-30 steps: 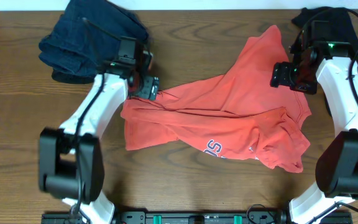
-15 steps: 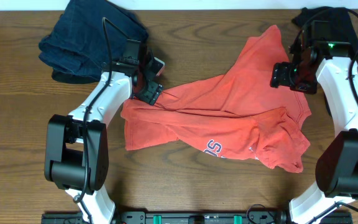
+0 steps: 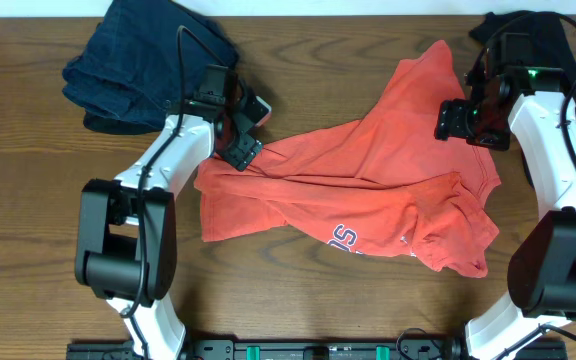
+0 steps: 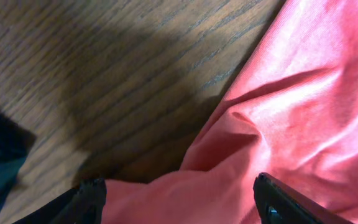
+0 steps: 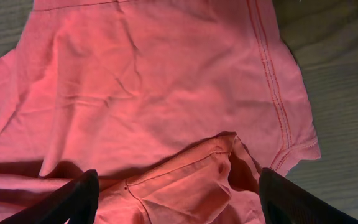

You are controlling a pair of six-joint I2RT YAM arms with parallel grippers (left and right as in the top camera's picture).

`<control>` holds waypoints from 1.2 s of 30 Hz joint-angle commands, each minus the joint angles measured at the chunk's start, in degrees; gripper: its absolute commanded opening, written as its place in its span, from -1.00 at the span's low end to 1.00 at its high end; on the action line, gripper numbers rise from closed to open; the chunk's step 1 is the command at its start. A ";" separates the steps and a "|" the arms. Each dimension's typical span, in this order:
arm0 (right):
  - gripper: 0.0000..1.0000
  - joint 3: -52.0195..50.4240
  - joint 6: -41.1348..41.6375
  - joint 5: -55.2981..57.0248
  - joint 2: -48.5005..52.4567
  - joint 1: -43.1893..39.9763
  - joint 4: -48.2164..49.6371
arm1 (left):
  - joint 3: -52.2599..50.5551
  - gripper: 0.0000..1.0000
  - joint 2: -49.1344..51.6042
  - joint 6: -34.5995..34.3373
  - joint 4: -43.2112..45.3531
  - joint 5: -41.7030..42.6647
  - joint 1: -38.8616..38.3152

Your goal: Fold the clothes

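Note:
The coral-red T-shirt [image 3: 368, 190] lies crumpled across the middle of the table, with part of its white-and-navy lettering [image 3: 343, 239] showing near the front. My left gripper [image 3: 240, 152] is open, its fingers straddling a raised fold of the shirt's left edge [image 4: 229, 186]. My right gripper [image 3: 460, 124] is open over the shirt's upper right part, above a folded hemmed flap [image 5: 191, 186]. The neck tag is not visible.
A dark navy denim garment [image 3: 143, 60] is bunched at the back left, just behind my left arm. A black garment [image 3: 558, 30] lies at the back right corner under my right arm. Bare wooden table [image 3: 28, 220] surrounds the shirt.
My left gripper has turned and shifted slightly right and down at the shirt's left edge. The right arm and the shirt have not visibly moved.

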 commanded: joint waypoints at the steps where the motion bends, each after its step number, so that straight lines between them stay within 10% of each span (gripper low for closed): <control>1: 0.59 0.83 -0.59 -0.39 -0.79 0.39 0.13 | 0.50 0.41 1.95 2.34 0.57 0.81 0.13; 4: 0.59 0.83 -0.59 -0.39 -0.79 0.39 0.13 | 0.50 -0.74 1.90 1.70 2.60 0.57 0.13; 7: 0.59 0.83 -0.59 -0.39 -0.79 0.39 0.52 | 0.50 -0.88 1.88 -1.40 5.40 0.59 0.13; 19: 0.58 0.83 -0.57 -0.46 -0.79 0.39 0.74 | 0.72 -0.88 -0.74 -1.55 5.57 0.79 0.13; 26: 0.58 0.83 -0.57 -1.49 -0.79 0.39 0.74 | 0.72 0.29 -2.45 1.16 1.73 0.79 0.15; 36: 0.57 0.83 -0.57 -1.73 -0.79 0.39 0.90 | 0.70 0.30 0.94 2.97 -0.20 0.76 0.20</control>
